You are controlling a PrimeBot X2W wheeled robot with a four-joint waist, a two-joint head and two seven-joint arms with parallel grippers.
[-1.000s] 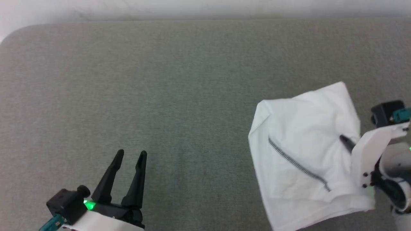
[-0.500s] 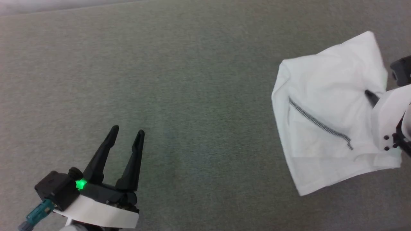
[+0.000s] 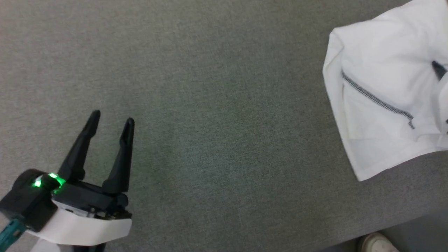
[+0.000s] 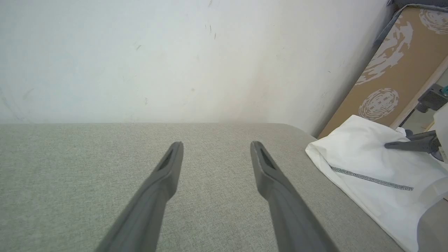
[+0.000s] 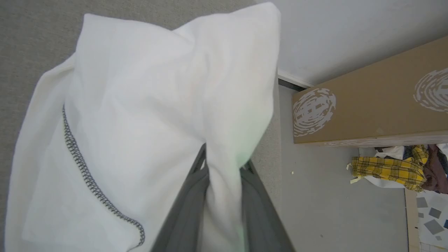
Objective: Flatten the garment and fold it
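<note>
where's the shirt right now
The shirt lies upper right in the head view, by the grey surface's right edge, a fold pinched in the right gripper.

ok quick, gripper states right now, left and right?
Left gripper: open, holding nothing.
Right gripper: closed on a fold of the garment.
</note>
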